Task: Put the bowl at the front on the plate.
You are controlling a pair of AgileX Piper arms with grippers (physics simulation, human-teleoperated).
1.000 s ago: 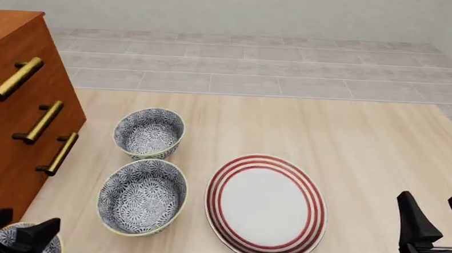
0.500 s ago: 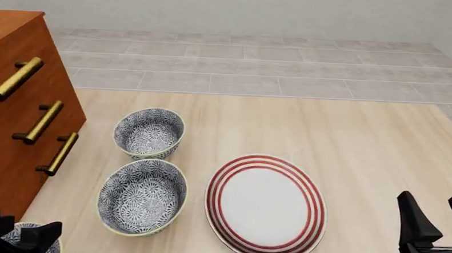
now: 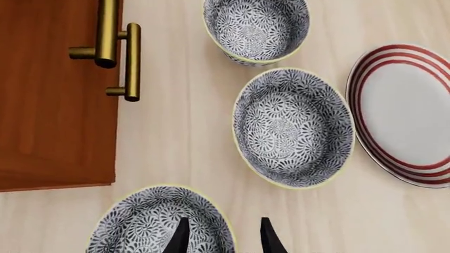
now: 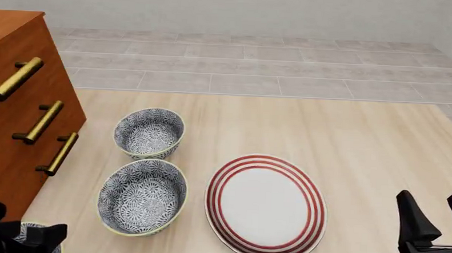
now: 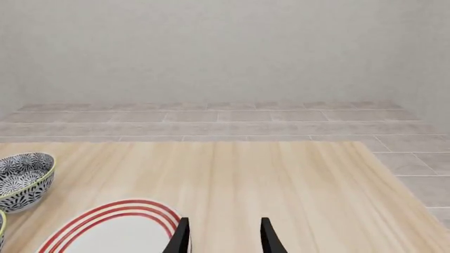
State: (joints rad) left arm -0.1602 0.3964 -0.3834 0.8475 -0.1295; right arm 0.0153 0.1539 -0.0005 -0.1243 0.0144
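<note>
Front bowl [image 3: 158, 224] sits at the counter's [image 4: 348, 137] near left corner, beside the wooden cabinet [image 4: 17, 111]; left hand [image 3: 223, 237] hovers over its rim, fingers parted, gripping nothing; plate [image 4: 265, 207] lies right of the middle bowl [image 4: 142, 196]; right hand [image 4: 435, 224] waits open, well apart.

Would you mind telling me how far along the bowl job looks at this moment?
Nothing is finished: the plate is bare, and the nearest bowl sits by the table's near edge. In hand: the left pincer is open over that bowl's rim, one finger inside, one outside, not closed. The right pincer is open, away from the dishes. Left: grip, lift, carry to the plate and release.
</note>
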